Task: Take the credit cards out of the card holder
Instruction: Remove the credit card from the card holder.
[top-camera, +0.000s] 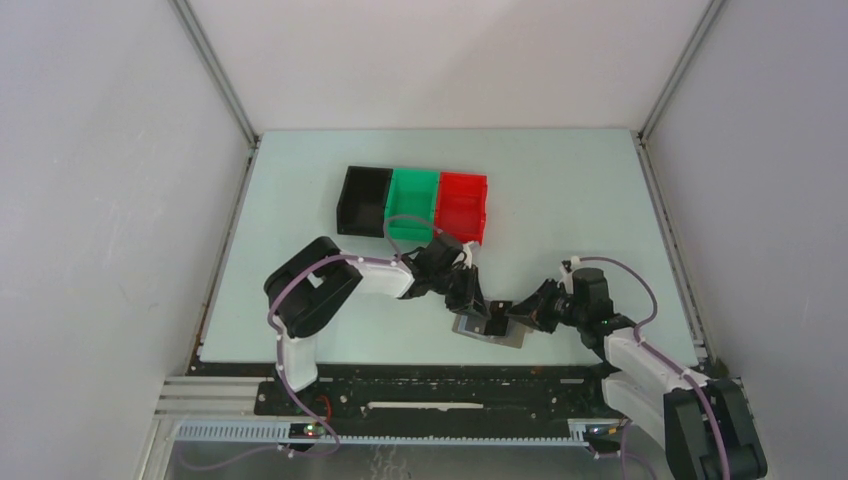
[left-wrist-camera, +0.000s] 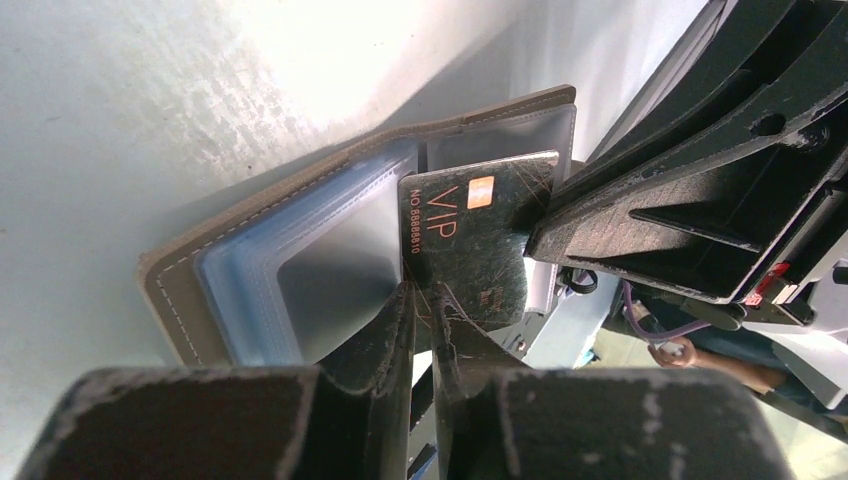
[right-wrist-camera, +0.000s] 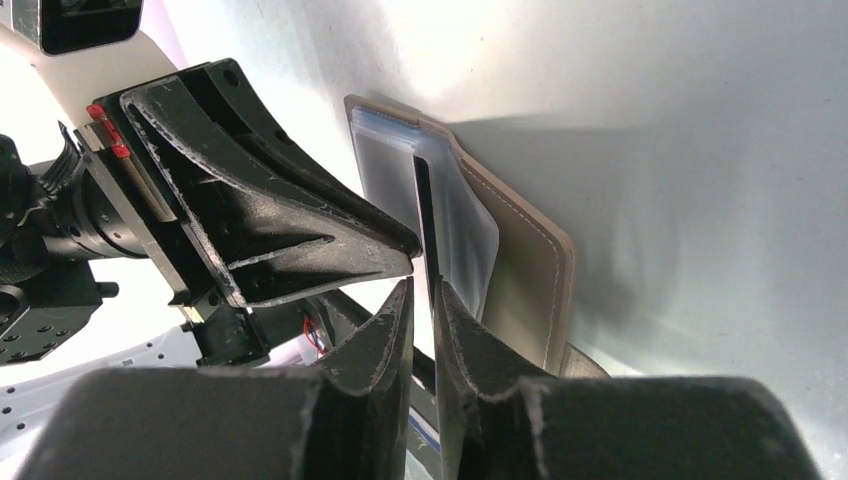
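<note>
The left gripper (left-wrist-camera: 422, 300) comes at the card holder (left-wrist-camera: 170, 290) from about 10 o'clock in the overhead view. Its fingers are pinched almost together on the left long edge of the dark VIP card (left-wrist-camera: 470, 240), so I judge it to be grasping that card. The card holder lies open on the table (top-camera: 560, 220) near the front edge, between the two arms, blue-grey pockets up, with a row of bins (top-camera: 412, 228) well apart at 12 o'clock. From the left fingers the card runs off toward 3 o'clock, its long axis roughly on the 6-to-12 line, across the holder's right half. I cannot tell whether its far end is free of the pocket. The right gripper (right-wrist-camera: 422, 298) enters from about 2 o'clock and is likewise clenched on the card, which its own camera shows edge-on between the fingers, at the side opposite the left gripper's hold. Both arms are equally near. The coming pull should probably follow the card's long axis, toward 6 o'clock, away from the pocket.
</note>
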